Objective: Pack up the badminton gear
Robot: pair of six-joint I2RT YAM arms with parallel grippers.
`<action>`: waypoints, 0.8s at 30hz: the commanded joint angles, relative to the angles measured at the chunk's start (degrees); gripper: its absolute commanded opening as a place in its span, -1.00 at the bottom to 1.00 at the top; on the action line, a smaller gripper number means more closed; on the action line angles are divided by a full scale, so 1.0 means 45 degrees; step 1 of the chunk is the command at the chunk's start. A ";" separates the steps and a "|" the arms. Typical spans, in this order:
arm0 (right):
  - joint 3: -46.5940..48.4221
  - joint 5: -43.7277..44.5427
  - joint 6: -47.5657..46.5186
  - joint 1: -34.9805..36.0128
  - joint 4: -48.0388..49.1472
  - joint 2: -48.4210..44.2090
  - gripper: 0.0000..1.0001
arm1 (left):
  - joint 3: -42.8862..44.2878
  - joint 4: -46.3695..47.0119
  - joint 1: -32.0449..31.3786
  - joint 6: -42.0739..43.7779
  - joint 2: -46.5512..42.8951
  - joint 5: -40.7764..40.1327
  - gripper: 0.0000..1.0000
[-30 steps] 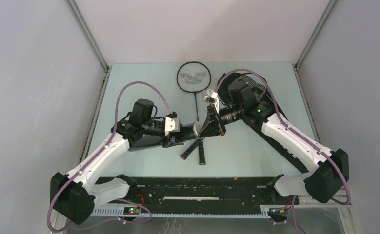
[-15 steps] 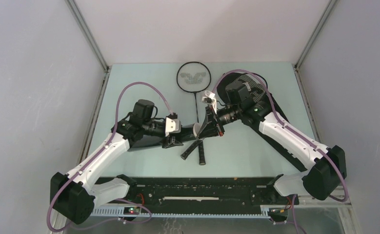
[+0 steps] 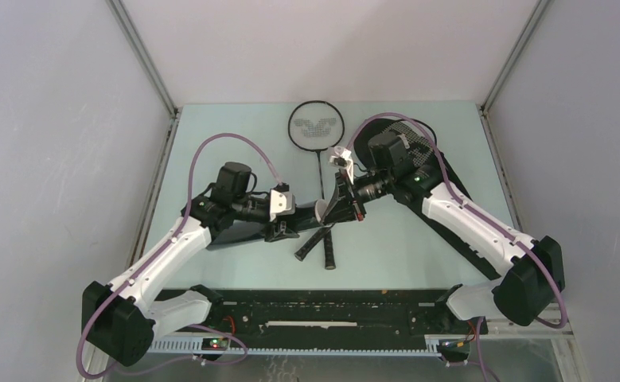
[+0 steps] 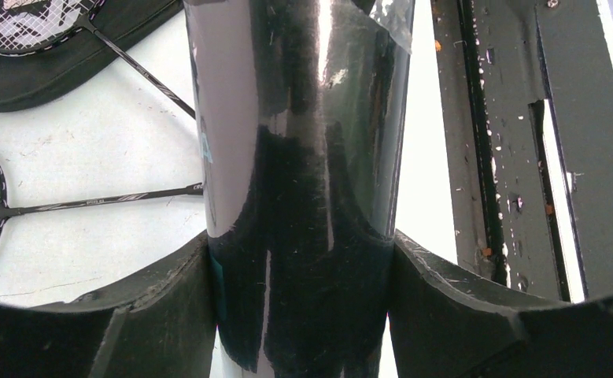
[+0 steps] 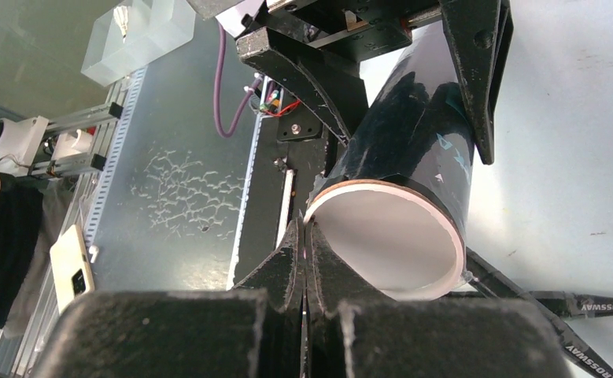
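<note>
The long black tube (image 3: 247, 231) lies tilted above the table, its open white-lined mouth (image 5: 389, 236) toward the centre. My left gripper (image 3: 285, 227) holds the tube (image 4: 303, 157), one finger (image 4: 138, 315) on each side. My right gripper (image 3: 330, 210) is shut, with its tips (image 5: 303, 248) at the front edge of the tube's rim and nothing visible between them. One racket (image 3: 316, 127) lies at the back centre. The second racket's head (image 3: 408, 145) rests on the black bag (image 3: 442, 179). No shuttlecocks are in view.
The two racket handles (image 3: 322, 247) cross on the table under the tube's mouth; the handles (image 5: 590, 307) read "CROSSWAY". The black base rail (image 3: 322, 306) runs along the near edge. Grey walls close in the table on both sides.
My right gripper has barely moved. The left arm and the tube have stayed put.
</note>
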 commanded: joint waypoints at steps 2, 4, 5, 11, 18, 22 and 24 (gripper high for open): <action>-0.0335 0.0050 0.0264 0.0183 0.1444 0.0017 -1.00 | 0.0037 0.2292 -0.0238 -0.1625 -0.0136 0.1705 -0.99; -0.0347 -0.0033 0.0236 0.0197 0.1447 0.0074 -1.00 | 0.0006 0.2404 -0.0239 -0.1762 -0.0116 0.1757 -0.99; -0.0358 -0.0087 0.0217 0.0202 0.1454 0.0094 -1.00 | 0.0010 0.2444 -0.0239 -0.1801 -0.0099 0.1766 -0.99; -0.0410 -0.0419 0.0041 0.0212 0.1321 0.0160 -0.77 | 0.0010 0.2522 -0.0221 -0.1889 -0.0092 0.1770 -0.99; -0.0661 -0.0509 -0.0076 0.0279 0.1408 0.0018 -0.49 | -0.0049 0.3255 -0.0200 -0.2839 -0.0035 0.1873 -0.99; -0.0799 -0.0177 -0.0010 0.0335 0.1583 -0.0126 -0.37 | -0.0168 0.4182 -0.0109 -0.3937 0.0030 0.1965 -0.99; -0.0928 0.0152 -0.0010 0.0387 0.1741 -0.0233 -0.36 | -0.0237 0.4732 -0.0050 -0.4687 0.0079 0.2010 -0.99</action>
